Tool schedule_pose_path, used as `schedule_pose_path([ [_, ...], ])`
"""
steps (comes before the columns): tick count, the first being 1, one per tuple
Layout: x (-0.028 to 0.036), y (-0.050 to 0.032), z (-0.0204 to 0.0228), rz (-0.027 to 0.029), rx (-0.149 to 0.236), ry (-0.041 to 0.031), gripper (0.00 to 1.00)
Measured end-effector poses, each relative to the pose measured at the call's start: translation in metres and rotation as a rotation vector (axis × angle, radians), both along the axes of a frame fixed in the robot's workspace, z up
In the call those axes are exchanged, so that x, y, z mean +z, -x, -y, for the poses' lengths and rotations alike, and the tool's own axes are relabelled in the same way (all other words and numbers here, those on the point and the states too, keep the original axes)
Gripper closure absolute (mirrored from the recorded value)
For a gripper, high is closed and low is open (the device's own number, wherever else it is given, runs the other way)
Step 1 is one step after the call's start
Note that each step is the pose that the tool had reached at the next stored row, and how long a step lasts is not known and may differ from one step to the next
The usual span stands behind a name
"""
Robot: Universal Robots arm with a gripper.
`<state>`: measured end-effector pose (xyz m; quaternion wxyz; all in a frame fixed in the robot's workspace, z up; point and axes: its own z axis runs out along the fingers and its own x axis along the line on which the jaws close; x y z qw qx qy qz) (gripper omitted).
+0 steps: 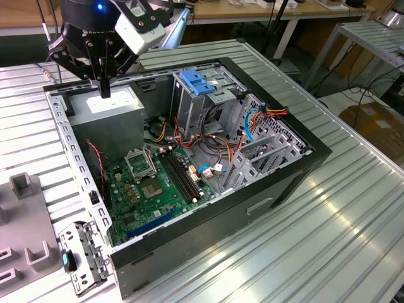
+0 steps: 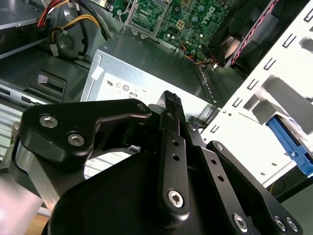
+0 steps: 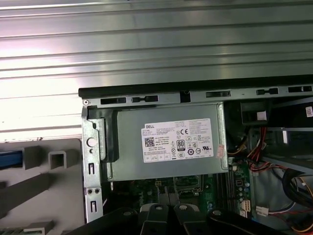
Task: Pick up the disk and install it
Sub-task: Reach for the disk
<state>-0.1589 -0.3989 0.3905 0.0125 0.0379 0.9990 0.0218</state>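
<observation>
Gripper (image 1: 105, 91) hovering over the power supply (image 1: 118, 113) in the open computer case (image 1: 284, 183), fingers pressing together on nothing, disk (image 3: 10, 159) showing a blue edge in the grey fixture (image 3: 54, 191) outside.

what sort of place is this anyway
Likely a robotics lab or workshop: an open computer case sits on a ribbed metal table, the robot's gripper hangs above its power supply, and desks stand behind.
</observation>
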Motion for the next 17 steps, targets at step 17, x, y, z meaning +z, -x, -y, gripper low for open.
schedule_pose_path([
  [17,-0.0004,0.0051,0.0000,-0.0002,0.000,0.0000,0.89],
])
